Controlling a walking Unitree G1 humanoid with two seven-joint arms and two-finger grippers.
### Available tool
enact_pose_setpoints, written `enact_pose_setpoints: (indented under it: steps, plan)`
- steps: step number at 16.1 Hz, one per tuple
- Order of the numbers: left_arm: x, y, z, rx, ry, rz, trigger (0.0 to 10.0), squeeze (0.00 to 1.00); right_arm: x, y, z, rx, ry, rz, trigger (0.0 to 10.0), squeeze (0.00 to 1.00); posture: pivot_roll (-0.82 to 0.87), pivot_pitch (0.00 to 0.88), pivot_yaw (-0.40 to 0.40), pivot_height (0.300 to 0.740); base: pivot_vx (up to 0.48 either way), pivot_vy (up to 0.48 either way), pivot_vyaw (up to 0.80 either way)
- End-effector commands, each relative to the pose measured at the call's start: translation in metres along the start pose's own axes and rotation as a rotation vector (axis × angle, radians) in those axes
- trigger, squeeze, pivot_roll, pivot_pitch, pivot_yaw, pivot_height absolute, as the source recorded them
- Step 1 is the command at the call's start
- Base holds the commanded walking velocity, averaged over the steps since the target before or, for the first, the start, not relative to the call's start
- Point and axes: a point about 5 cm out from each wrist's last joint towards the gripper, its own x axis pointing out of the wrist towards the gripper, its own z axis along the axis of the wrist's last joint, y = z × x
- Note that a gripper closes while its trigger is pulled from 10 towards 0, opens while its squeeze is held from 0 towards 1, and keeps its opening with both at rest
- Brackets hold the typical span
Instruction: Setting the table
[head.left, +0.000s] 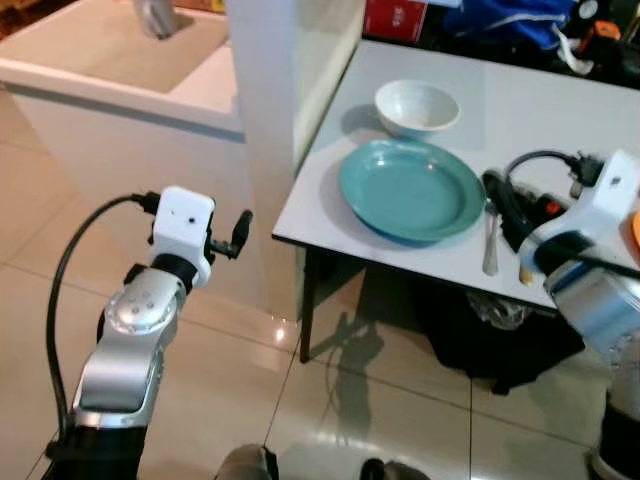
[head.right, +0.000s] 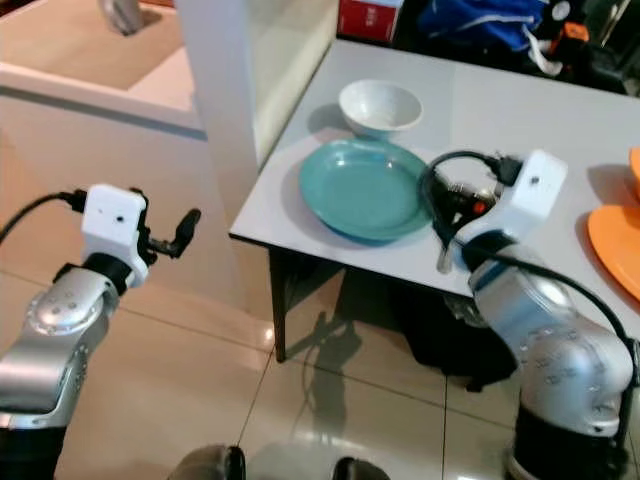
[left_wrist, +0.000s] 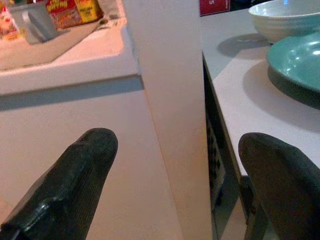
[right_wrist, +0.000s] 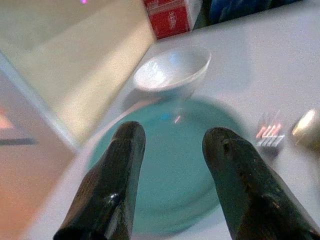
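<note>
Pale grey tabletop (head.left: 560, 110) near a white pillar: the silver metal fork (head.left: 490, 243) lies at the round teal plate's (head.left: 411, 189) 3 o'clock, long axis 12-to-6. The right gripper (right_wrist: 172, 165), fingers apart and empty, hovers right beside it and looks nearer; left gripper (left_wrist: 170, 185), also apart, hangs off-table at 9 o'clock.

Almost nothing legible

A red box (head.left: 395, 18) at the table's (head.left: 530, 110) far edge carries white markings too small to read; colourful packets (left_wrist: 75, 11) on the pale counter (left_wrist: 65, 65) show print blurred beyond reading.
</note>
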Motion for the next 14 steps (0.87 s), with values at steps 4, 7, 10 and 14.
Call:
enact_pose_setpoints:
  steps: [4, 7, 10, 14]
  plan:
    - [0.004, 0.006, 0.005, 0.073, -0.04, 0.06, 10.0, 0.0, 0.005, 0.014, -0.032, -0.038, -0.036, 0.023, 10.0, 0.0, 0.14, 0.051, -0.044, 0.74, 0.0, 0.48, 0.0]
    - [0.013, 0.0, 0.019, 0.064, -0.076, 0.039, 10.0, 0.0, 0.004, 0.023, -0.061, -0.026, 0.021, 0.057, 10.0, 0.0, 0.14, 0.051, -0.022, 0.74, 0.0, 0.48, 0.0]
    - [0.024, -0.008, 0.022, -0.049, -0.096, 0.028, 10.0, 0.0, 0.013, 0.015, -0.069, -0.081, -0.006, -0.022, 10.0, 0.0, 0.13, 0.045, -0.016, 0.74, 0.0, 0.48, 0.0]
    - [0.03, -0.015, 0.016, -0.059, -0.055, 0.022, 10.0, 0.0, 0.021, 0.021, -0.072, -0.105, -0.019, 0.035, 10.0, 0.0, 0.13, 0.035, -0.019, 0.74, 0.0, 0.48, 0.0]
